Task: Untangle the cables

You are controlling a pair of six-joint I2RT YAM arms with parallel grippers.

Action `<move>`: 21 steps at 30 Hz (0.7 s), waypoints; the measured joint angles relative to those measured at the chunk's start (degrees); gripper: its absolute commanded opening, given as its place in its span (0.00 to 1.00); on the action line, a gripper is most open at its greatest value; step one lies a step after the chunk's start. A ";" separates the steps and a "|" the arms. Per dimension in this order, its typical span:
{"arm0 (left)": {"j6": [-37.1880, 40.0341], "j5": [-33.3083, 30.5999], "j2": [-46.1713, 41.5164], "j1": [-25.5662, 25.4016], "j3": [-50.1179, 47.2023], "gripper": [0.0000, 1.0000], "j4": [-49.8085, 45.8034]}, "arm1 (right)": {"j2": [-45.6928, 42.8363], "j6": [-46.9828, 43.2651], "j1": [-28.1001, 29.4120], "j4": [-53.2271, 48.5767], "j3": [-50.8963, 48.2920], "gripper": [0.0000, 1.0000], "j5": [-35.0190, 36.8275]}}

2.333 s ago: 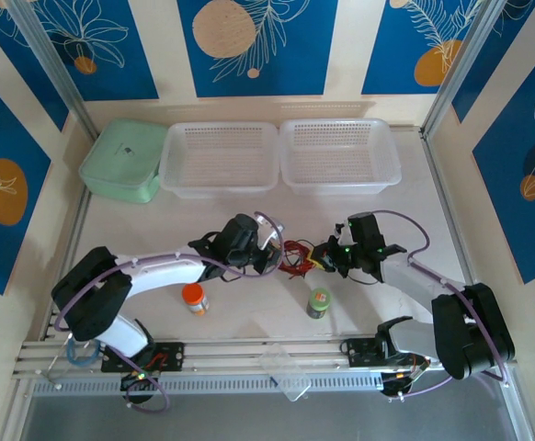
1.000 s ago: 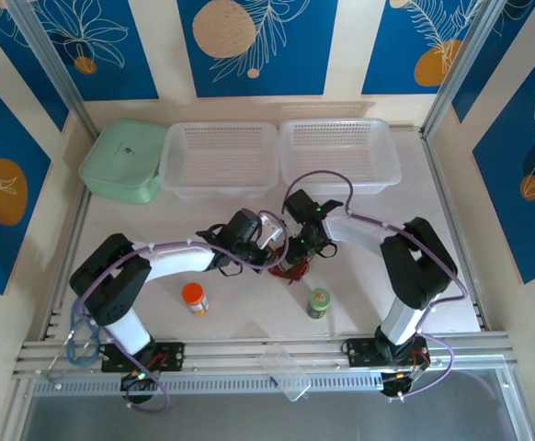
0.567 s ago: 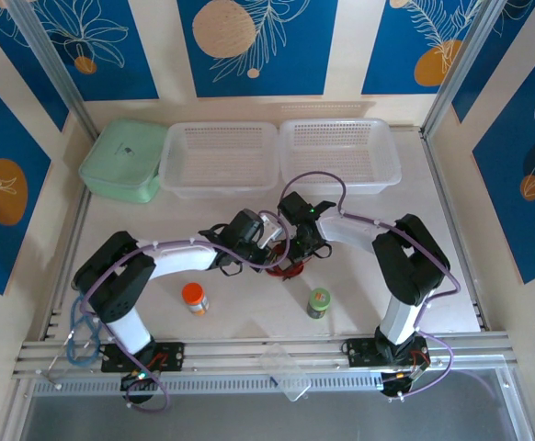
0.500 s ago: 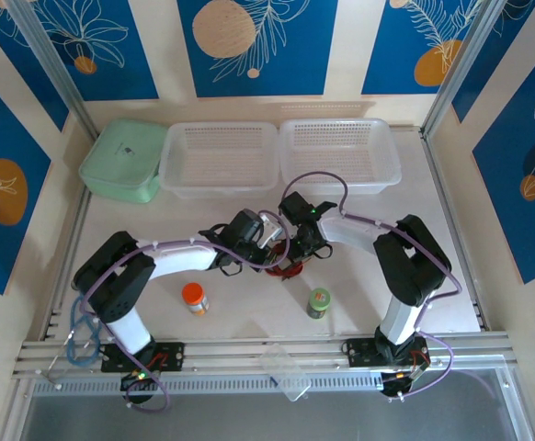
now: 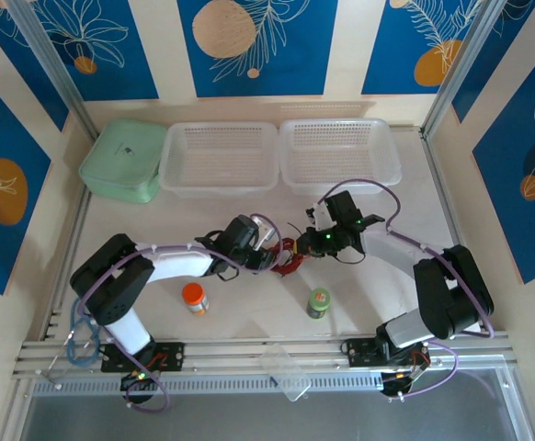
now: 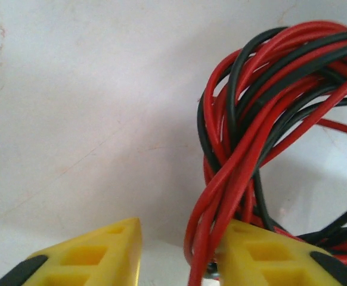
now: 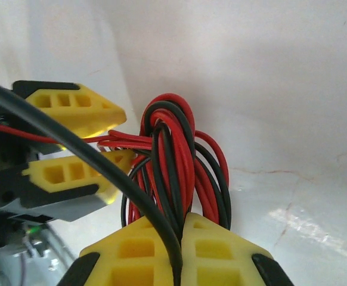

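The right pincer (image 7: 182, 241) is clamped tight on the cables (image 7: 173, 149), its two yellow fingers pressed together around a black strand, with the red-and-black bundle looping out just ahead of its tips. The left pincer (image 6: 179, 253) faces it closely with jaws parted; a few red strands run through the gap, lying against one finger, and the rest of the coil rises just beyond that finger over the pale desk (image 6: 72, 119). The tangle lies between the two pincers, and a green-capped bottle (image 5: 319, 301) stands near the right pincer, on its base side
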 measured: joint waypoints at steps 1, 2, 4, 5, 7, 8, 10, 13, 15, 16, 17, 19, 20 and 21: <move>-0.22 -0.46 -0.09 0.00 -0.24 0.53 -0.02 | -0.13 1.20 -0.57 1.33 -0.90 0.00 -1.53; -0.39 -0.74 -0.37 0.00 -0.50 0.57 -0.09 | -0.22 2.34 -1.03 2.71 -1.75 0.00 -2.86; -0.76 -1.27 -1.75 0.00 -0.94 0.62 -0.52 | -0.46 4.90 -2.01 5.53 -3.65 0.00 -5.35; -0.98 -1.40 -2.84 0.00 -1.07 0.64 -1.09 | -0.61 6.10 -2.47 6.71 -4.42 0.00 -6.27; -1.31 -1.70 -6.05 0.00 -1.18 0.67 -2.60 | -1.14 8.39 -3.23 9.14 -5.81 0.00 -7.80; -1.44 -1.70 -7.91 0.00 -1.18 0.68 -3.17 | -1.33 9.14 -3.43 9.90 -6.21 0.00 -8.20; -2.01 -1.38 -12.46 0.00 -1.14 0.71 -4.44 | -1.95 10.56 -3.56 11.61 -6.75 0.00 -8.35; -3.76 -0.24 -17.88 0.00 -0.44 0.72 -6.69 | -3.39 11.47 -3.56 13.16 -7.32 0.00 -8.13; -5.44 0.76 -19.12 0.00 0.61 0.72 -7.89 | -4.59 11.45 -3.56 13.66 -7.65 0.00 -8.09; -6.34 1.44 -19.06 0.00 1.01 0.71 -8.11 | -5.25 11.45 -3.56 13.77 -7.80 0.00 -8.09; -7.13 2.03 -18.84 0.00 1.07 0.71 -8.15 | -5.75 11.37 -3.58 13.81 -7.85 0.00 -8.09; -8.87 3.28 -17.68 0.00 0.92 0.71 -8.17 | -6.99 10.93 -3.72 13.73 -7.85 0.00 -8.13; -9.64 3.61 -17.09 0.00 0.52 0.71 -7.80 | -7.54 10.60 -3.87 13.57 -7.85 0.00 -8.15; -10.21 3.89 -16.65 0.00 -0.09 0.71 -7.50 | -8.20 10.10 -4.04 13.31 -7.85 0.00 -8.33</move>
